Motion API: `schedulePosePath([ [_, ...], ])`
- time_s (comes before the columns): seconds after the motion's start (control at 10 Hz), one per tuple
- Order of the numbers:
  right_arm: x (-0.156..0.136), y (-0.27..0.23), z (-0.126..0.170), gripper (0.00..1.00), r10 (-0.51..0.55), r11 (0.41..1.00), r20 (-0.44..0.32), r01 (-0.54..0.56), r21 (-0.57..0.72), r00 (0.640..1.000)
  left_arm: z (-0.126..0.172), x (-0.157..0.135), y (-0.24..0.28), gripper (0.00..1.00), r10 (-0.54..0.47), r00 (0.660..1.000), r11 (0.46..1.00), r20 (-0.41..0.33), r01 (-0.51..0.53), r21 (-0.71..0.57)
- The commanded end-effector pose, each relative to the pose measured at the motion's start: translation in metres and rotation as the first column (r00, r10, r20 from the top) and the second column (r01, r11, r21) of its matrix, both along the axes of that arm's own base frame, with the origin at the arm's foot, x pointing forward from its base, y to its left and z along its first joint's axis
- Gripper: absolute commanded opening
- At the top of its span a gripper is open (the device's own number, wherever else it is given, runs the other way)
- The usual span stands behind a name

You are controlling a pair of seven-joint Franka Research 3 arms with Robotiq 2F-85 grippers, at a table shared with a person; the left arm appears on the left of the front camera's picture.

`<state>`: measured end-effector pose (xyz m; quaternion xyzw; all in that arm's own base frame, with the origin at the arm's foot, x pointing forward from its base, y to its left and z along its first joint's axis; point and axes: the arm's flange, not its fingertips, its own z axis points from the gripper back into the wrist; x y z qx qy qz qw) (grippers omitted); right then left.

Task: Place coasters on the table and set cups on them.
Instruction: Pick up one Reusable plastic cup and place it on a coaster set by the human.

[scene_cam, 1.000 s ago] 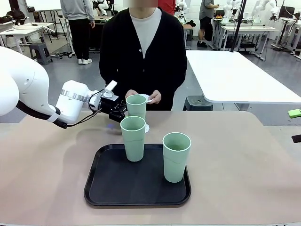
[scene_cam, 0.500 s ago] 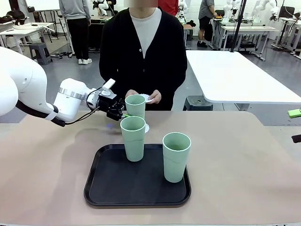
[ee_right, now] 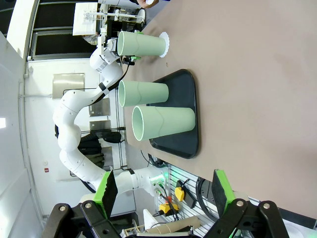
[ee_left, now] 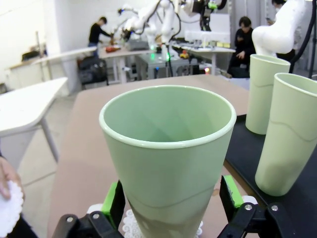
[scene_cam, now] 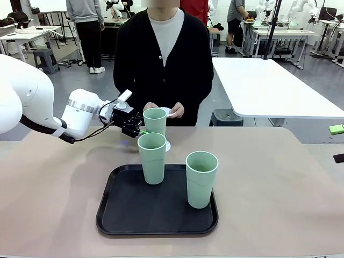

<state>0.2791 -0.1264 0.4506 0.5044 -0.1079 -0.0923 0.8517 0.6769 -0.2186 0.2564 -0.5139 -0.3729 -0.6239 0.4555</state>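
Note:
Three pale green cups show in the front view. The far cup [scene_cam: 155, 121] stands on a white scalloped coaster [scene_cam: 167, 145] on the tan table [scene_cam: 279, 183], just behind the tray. My left gripper [scene_cam: 141, 127] is open around its lower half. In the left wrist view this cup [ee_left: 168, 148] sits between the green pads [ee_left: 114, 202], with the coaster [ee_left: 130, 229] under it. The other two cups [scene_cam: 152, 157] [scene_cam: 201, 178] stand on the black tray [scene_cam: 123, 215]. The person's hands hold another coaster [scene_cam: 169, 112]. My right gripper [ee_right: 163, 196] hangs open with nothing in it, far from the cups.
The person stands at the table's far edge, right behind the far cup. A white rectangular table [scene_cam: 269, 86] stands at the back right. Bare tabletop lies left and right of the tray. The person's hand with a coaster [ee_left: 7, 208] is close to my left gripper.
My left arm has hardly moved. The far cup stays on its coaster. The tray cups and the person's hands have not moved.

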Motion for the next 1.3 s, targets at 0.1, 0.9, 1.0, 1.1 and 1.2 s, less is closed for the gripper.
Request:
schedulePosePath([
  [0.1, 0.001, 0.001, 0.0, 1.0, 0.006, 1.0, 0.006, -0.006, 0.01, 1.0, 0.006, 0.01, -0.002, 1.0, 0.019, 0.999, 0.999, 0.042, -0.02, 0.031],
  [0.9, 0.001, 0.001, 0.0, 1.0, 0.006, 1.0, 0.006, -0.006, 0.01, 1.0, 0.015, 0.006, 0.004, 1.0, 0.036, 0.999, 0.997, 0.038, -0.038, 0.06],
  [1.0, 0.001, 0.001, 0.0, 1.0, 0.006, 1.0, 0.006, -0.006, 0.01, 1.0, 0.015, 0.006, 0.004, 1.0, 0.036, 0.999, 0.997, 0.033, -0.038, 0.065],
  [1.1, 0.001, 0.001, 0.0, 1.0, 0.006, 1.0, 0.006, -0.006, 0.01, 1.0, 0.016, 0.005, 0.006, 1.0, 0.037, 0.999, 0.997, 0.024, -0.038, 0.071],
  [1.2, 0.001, 0.001, 0.0, 1.0, 0.006, 1.0, 0.006, -0.006, 0.01, 1.0, 0.017, 0.004, 0.007, 1.0, 0.038, 0.999, 0.996, 0.014, -0.039, 0.077],
])
